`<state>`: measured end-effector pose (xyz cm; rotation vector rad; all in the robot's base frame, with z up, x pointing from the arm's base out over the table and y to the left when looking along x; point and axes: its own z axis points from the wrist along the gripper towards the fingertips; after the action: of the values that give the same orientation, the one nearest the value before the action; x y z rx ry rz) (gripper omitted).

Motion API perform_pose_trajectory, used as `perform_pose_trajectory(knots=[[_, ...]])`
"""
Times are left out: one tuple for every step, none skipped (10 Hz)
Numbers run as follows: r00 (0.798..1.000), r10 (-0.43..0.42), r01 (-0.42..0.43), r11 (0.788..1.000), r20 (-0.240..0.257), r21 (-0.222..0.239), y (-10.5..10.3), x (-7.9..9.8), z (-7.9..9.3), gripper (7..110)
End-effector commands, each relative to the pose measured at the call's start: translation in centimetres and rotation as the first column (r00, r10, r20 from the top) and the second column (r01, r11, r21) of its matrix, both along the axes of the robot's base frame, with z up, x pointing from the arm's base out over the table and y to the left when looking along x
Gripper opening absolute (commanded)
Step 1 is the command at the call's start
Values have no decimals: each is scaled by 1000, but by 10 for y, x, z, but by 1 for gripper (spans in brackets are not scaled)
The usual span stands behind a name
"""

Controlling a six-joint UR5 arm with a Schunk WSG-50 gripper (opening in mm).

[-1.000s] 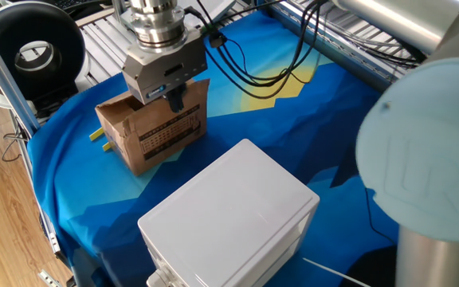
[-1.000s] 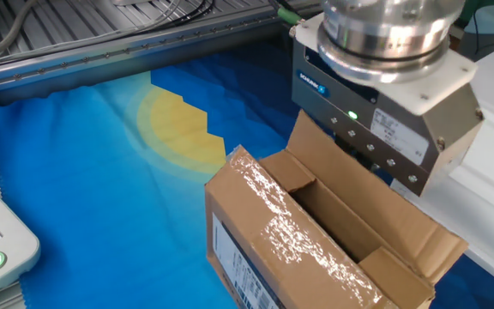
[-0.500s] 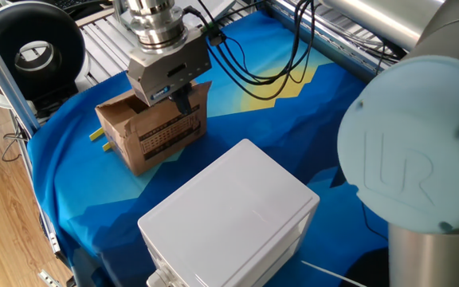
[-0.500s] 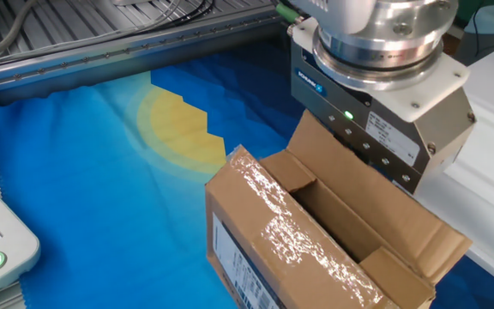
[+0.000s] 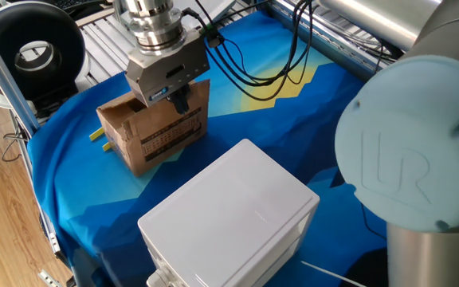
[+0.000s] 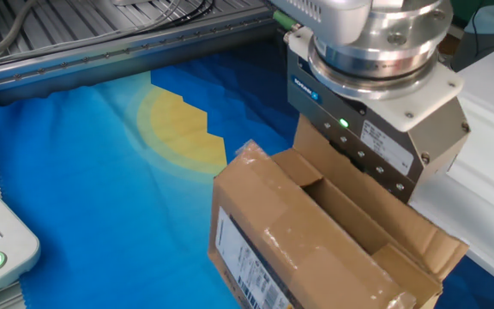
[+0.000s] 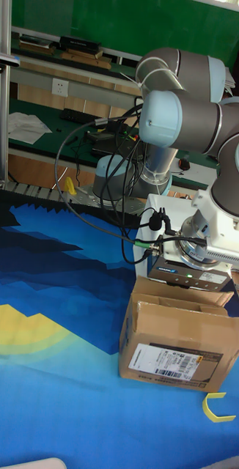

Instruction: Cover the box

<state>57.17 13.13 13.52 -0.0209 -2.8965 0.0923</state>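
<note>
Box (image 5: 156, 127) on blue-clothed desk (image 5: 293, 135), top mostly open, far flap upright against gripper (image 5: 175, 97). Directly below the fingers, long axis across them. Fingers' spacing: cannot tell, hidden behind flap.

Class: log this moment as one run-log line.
gripper: at far flap, grip unclear | cardboard box: top partly open | white box: untouched

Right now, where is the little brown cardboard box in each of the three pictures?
One fixed view: the brown box sits upper left, on the blue cloth, under the hand.
The other fixed view: it fills the lower right, top partly open.
Tall fixed view: lower middle, label facing the camera.
Shared landmark: the white plastic box beside it, seen in all three views.
</note>
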Motion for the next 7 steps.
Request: perform_pose_trajectory(knots=[[1000,-5,5,1000,3,11,4,4,-2,7],[1000,-5,5,1000,8,11,3,6,-3,7],[1000,-5,5,1000,11,8,1,8,-5,7],[1000,-3,3,1000,14,2,-2,11,-7,7],[1000,-4,4,1000,24,3,-3,16,-14,7],[999,-4,4,1000,37,1,-4,21,-22,7],[999,-5,5,1000,45,-4,-5,24,-28,7]])
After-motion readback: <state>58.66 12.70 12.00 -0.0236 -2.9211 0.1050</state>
